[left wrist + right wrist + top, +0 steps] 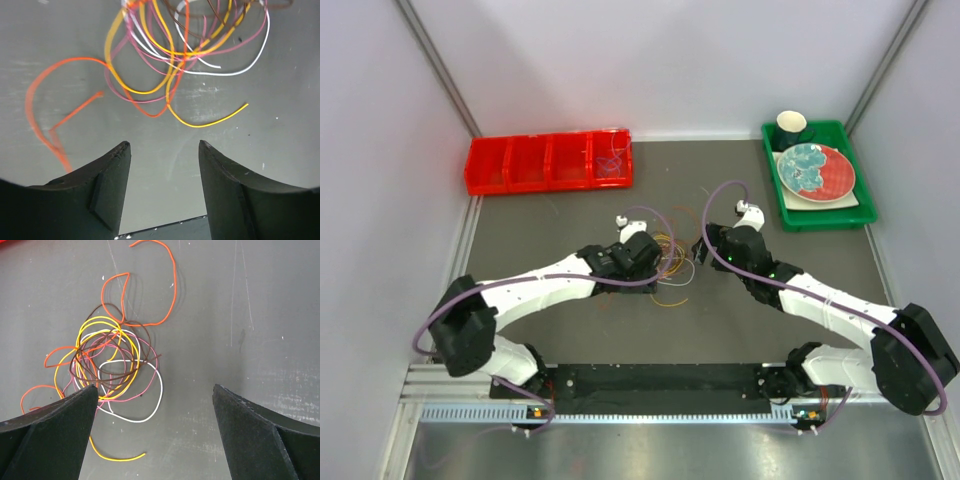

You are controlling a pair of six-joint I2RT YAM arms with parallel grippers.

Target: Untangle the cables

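Note:
The cables [672,262] lie in one tangle on the dark table between my two grippers. In the left wrist view, yellow [145,92], white [235,73], purple and brown loops overlap at the top, and an orange strand [65,61] trails left. In the right wrist view the tangle [107,365] lies left of centre, with a white loop [160,385] and an orange loop [172,290] sticking out. My left gripper [164,144] is open and empty, just short of the tangle. My right gripper [154,387] is wide open and empty, its left finger [60,430] over the tangle's edge.
A red divided bin [550,187] stands at the back left, with thin wires in its right compartment [613,160]. A green tray [825,214] at the back right holds a red-and-teal plate [815,170] and a dark cup [791,127]. White walls enclose the table.

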